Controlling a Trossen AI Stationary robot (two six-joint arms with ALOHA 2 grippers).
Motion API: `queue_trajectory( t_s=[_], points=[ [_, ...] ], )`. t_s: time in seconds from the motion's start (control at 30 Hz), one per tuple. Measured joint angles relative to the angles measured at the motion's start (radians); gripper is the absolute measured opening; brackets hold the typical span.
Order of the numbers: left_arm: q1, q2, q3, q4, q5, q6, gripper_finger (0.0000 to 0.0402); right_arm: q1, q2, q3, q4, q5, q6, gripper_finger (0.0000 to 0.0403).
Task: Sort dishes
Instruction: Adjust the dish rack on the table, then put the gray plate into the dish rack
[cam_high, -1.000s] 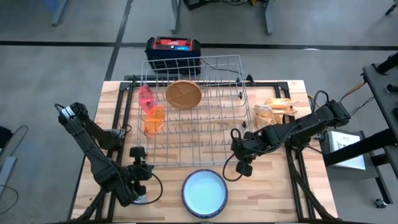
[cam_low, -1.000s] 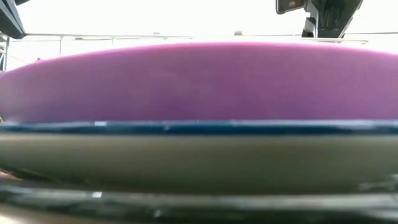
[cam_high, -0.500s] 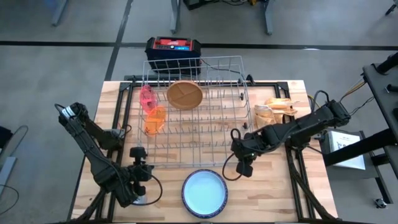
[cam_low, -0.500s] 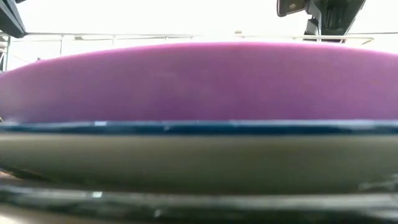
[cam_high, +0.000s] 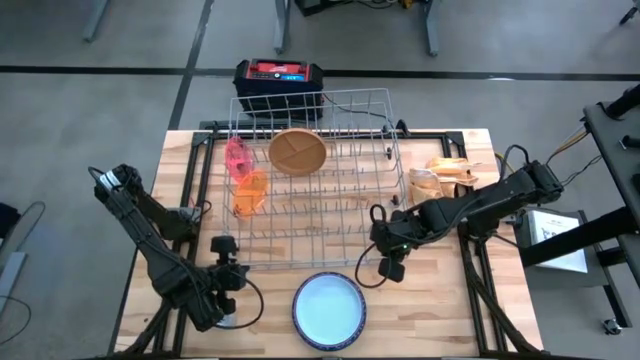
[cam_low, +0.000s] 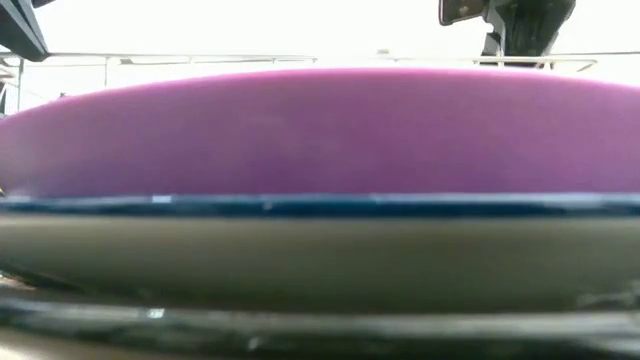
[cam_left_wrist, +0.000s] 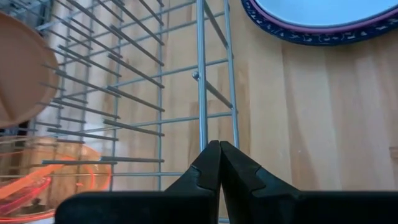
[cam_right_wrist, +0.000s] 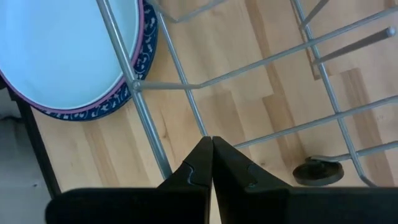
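A stack of plates (cam_high: 328, 308) sits on the table's near edge, a white one on top over a purple rim and a blue speckled rim (cam_right_wrist: 144, 62). The low view shows the purple plate (cam_low: 320, 130) over a blue edge (cam_low: 320, 205) and further plates below. A brown divided plate (cam_high: 296, 152) stands on edge in the wire rack (cam_high: 330, 215). A pink cup (cam_high: 235, 155) and an orange cup (cam_high: 247, 192) lie at the rack's left. My left gripper (cam_left_wrist: 217, 149) is shut over the rack's near left corner. My right gripper (cam_right_wrist: 210, 142) is shut over its near right corner.
A dark box with a red top (cam_high: 278, 78) stands behind the rack. Crumpled tan material (cam_high: 448, 175) lies at the right of the rack. Bare wood shows on both sides of the plate stack. The rack's black foot (cam_right_wrist: 317, 171) rests on the table near my right gripper.
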Motion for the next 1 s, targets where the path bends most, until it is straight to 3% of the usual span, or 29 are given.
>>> queue_trajectory(
  t_s=[0.53,0.67,0.73,0.87,1.0],
  points=[
    [-0.001,0.001,0.115,-0.096,0.054,-0.001,0.0000,0.000,-0.028,0.082,0.000,0.093,-0.014,0.0000],
    [-0.002,0.001,0.180,-0.087,0.059,0.050,0.0000,0.015,-0.028,0.128,-0.077,0.134,0.007,0.0000],
    [-0.002,0.003,0.217,-0.077,0.038,0.097,0.0000,0.032,-0.028,0.165,-0.156,0.178,0.021,0.0000],
    [0.001,0.019,0.261,0.000,-0.104,0.269,0.0000,0.067,-0.032,0.238,-0.263,0.277,0.074,0.0000],
    [0.007,0.050,0.263,0.252,-0.042,0.521,0.0000,0.126,-0.032,0.260,-0.237,0.315,0.156,0.0000]
  ],
)
